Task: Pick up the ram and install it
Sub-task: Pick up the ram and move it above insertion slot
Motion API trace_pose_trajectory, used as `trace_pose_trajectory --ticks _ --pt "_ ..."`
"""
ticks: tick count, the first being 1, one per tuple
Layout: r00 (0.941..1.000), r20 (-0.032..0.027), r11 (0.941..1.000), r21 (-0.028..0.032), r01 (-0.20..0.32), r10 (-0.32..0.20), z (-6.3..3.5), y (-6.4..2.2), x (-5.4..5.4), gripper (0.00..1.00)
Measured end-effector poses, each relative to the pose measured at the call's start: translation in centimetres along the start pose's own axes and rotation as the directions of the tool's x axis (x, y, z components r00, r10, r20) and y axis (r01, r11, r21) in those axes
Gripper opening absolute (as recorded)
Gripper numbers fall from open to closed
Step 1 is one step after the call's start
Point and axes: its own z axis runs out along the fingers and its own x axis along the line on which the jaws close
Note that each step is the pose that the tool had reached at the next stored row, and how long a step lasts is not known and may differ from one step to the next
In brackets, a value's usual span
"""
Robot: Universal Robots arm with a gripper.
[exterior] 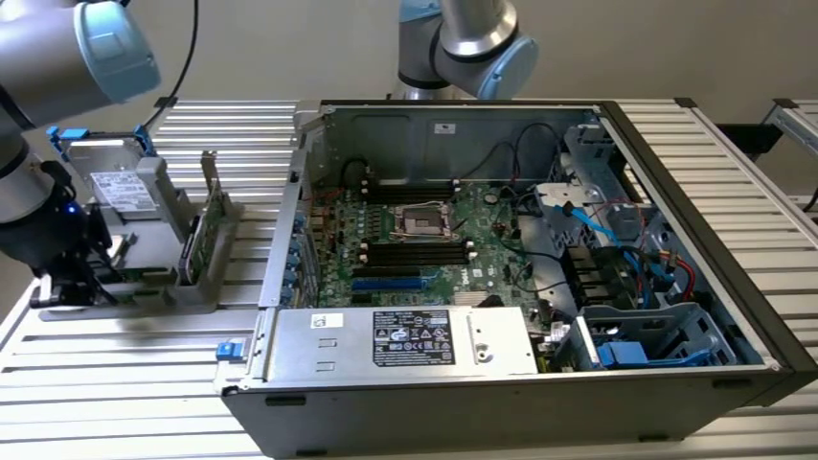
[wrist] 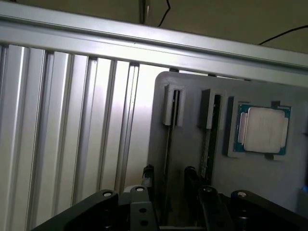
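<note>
Now hovering low with gripper point(wrist: 169, 179) fingers point(wrist: 148, 174) spread wide, 1 on each side of the ram point(wrist: 168, 149), seemingly not touching. Propped on edge in 1 of 2 slots of the gray holder point(wrist: 269, 183), likely to offer both flat faces for clamping.

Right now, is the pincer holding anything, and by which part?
Nothing is held: the open pincer hangs over the ram standing in its gray holder.
</note>
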Motion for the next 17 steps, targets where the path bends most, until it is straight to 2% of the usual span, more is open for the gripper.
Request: trace_pose_trajectory --ticks 8,17 --pt "1.0000 0.0012 1.0000 -0.0023 0.000 0.000 0.52 -0.27 0.08 0.39" --pt "1.0000 0.0027 0.9999 -0.0159 -0.001 0.001 0.92 -0.55 0.17 0.39"
